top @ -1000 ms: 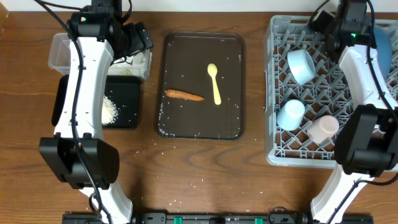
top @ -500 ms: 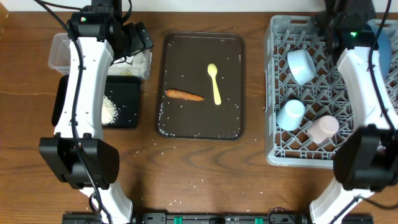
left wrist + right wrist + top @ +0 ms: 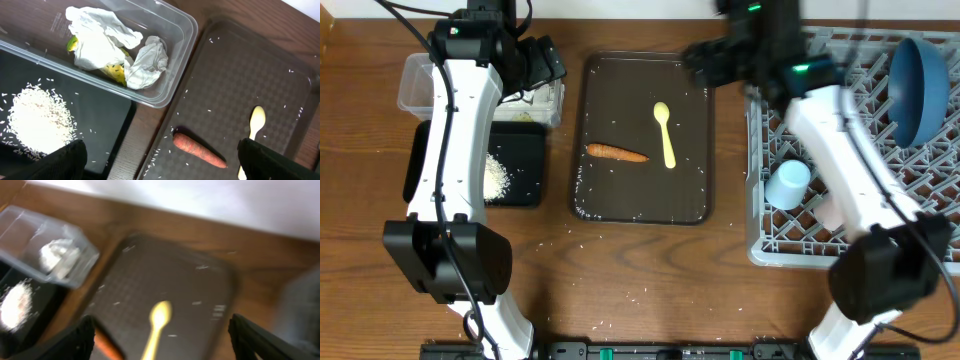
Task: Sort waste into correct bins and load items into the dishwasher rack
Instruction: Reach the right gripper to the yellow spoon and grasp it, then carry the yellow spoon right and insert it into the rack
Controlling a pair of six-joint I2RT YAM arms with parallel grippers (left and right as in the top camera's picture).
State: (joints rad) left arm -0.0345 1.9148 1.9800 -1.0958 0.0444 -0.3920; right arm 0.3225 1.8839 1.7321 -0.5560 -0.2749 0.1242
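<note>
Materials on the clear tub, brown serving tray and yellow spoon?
Clear tub: see-through glossy plastic; tissue shows through its wall. Brown serving tray: likely matte plastic, fine grid texture. Yellow spoon: probably plastic, smooth uniform colour.

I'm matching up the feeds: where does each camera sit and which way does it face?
Overhead: above the table, straight down; left arm, right arm show.
Left wrist: looks down on tub and carrot; own fingertips at bottom corners.
Right wrist: blurred, angled down over brown tray; fingertips at bottom corners.
All share the spoon.
</note>
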